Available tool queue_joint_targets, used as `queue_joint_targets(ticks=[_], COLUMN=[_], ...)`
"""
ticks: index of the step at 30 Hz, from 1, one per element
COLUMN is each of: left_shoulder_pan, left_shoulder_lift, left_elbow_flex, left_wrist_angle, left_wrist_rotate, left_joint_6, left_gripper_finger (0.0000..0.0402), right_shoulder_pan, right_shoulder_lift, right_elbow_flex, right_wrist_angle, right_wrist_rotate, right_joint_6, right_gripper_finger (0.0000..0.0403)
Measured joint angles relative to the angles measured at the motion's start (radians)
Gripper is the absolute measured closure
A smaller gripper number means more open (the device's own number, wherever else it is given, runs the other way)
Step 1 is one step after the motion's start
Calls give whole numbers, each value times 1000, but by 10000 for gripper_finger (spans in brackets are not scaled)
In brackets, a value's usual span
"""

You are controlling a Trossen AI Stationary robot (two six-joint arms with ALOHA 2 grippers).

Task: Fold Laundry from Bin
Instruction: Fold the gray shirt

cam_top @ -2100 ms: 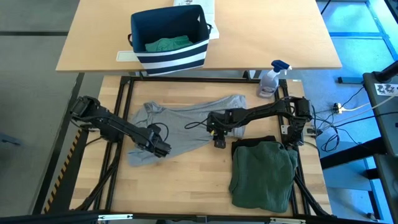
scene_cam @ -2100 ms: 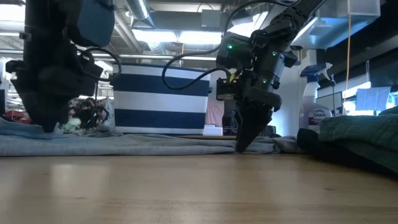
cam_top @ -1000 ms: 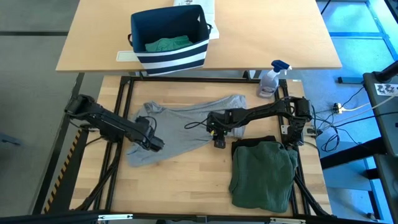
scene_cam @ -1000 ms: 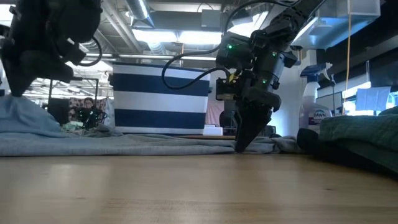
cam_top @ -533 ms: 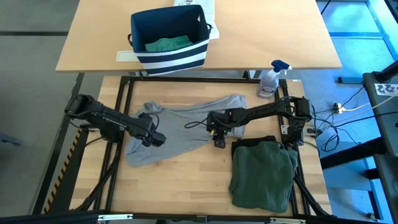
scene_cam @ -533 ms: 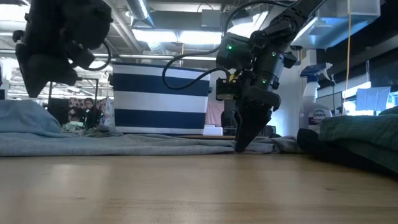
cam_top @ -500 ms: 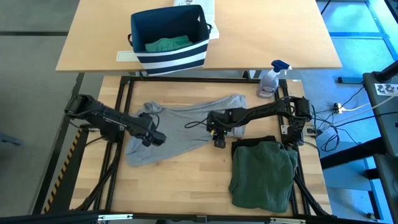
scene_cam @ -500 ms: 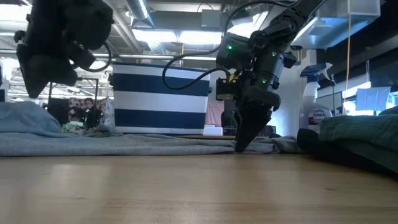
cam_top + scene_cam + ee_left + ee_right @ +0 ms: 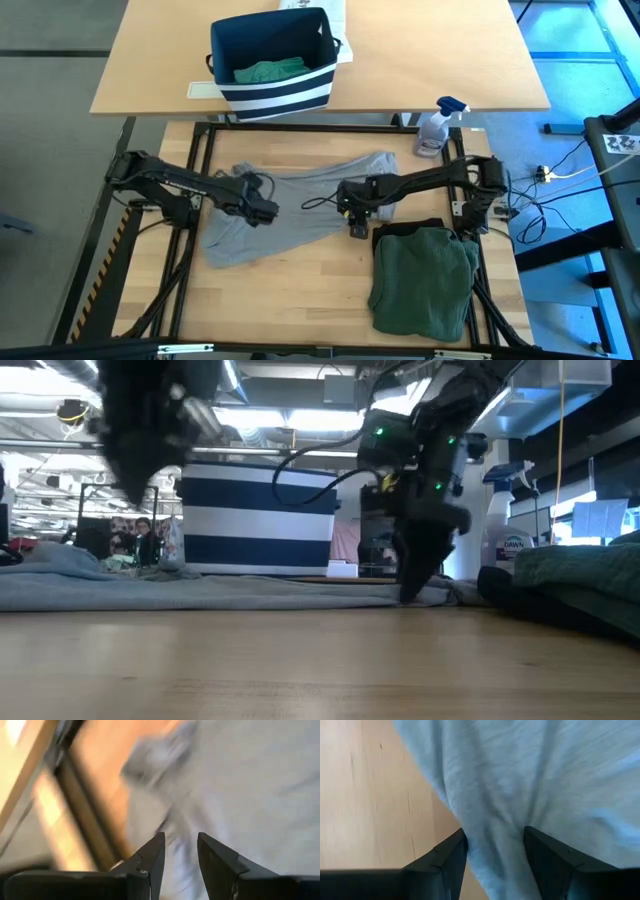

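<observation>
A light grey garment (image 9: 300, 195) lies spread on the wooden table, flat on it in the low view (image 9: 200, 592). My left gripper (image 9: 267, 212) hangs open above the garment's left half, clear of it, with nothing between its fingers (image 9: 181, 845). At the garment's near right edge, my right gripper (image 9: 358, 230) points down with its fingers apart, a ridge of grey cloth (image 9: 495, 820) between them. The bin (image 9: 270, 88) stands on the far table with a teal-green garment (image 9: 268, 70) inside. My right gripper stands over the grey garment's near right edge (image 9: 490, 795), pointing down, one finger on each side of a cloth ridge. In the low view its tips (image 9: 410, 598) reach down to cloth level. I cannot tell whether they touch the cloth.
A folded dark green garment (image 9: 425, 280) lies at the near right of the table, close beside my right gripper. A spray bottle (image 9: 435, 128) stands at the far right corner. Bare wood lies along the near edge (image 9: 290, 300).
My left gripper has partly closed, risen from the garment's left part and gone toward the table's right and far side, turning as it went. The cloth there still lies flat. My right gripper has risen slightly, its gap unchanged.
</observation>
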Motion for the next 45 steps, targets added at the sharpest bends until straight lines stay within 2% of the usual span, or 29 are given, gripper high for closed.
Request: queue_joint_targets(ticks=[4,12,15,22,24,30,33,39,45], left_shoulder_pan=[-94,-271,-332,-418,-425,-411,-408,-432,-444], left_shoulder_lift=[0,30,51,120,145,218,226,229,211], left_elbow_flex=[39,-40,-74,-127,-139,-185,-211,-227,-224], left_wrist_angle=[206,480,500,520,523,502,468,365,355], left_wrist_rotate=[-85,-70,-62,-52,-37,120,160,217,223], left_joint_6=[61,60,-12,-141,-147,-176,-218,-290,-303], left_gripper_finger=[293,293,293,293,293,293,293,293,293], right_shoulder_pan=[-1,-1,-1,-2,-9,-45,-76,-136,-159], right_shoulder_lift=[-114,-213,-211,-213,-213,-213,-213,-214,-218], right_elbow_flex=[7,8,5,-68,-102,-182,-209,-243,-235], right_wrist_angle=[-32,-299,-382,-376,-377,-411,-430,-464,-482], right_wrist_rotate=[71,207,238,235,228,222,231,279,292], right_joint_6=[29,84,109,130,142,173,179,179,174], right_gripper_finger=[205,205,205,205,205,205,205,205,205])
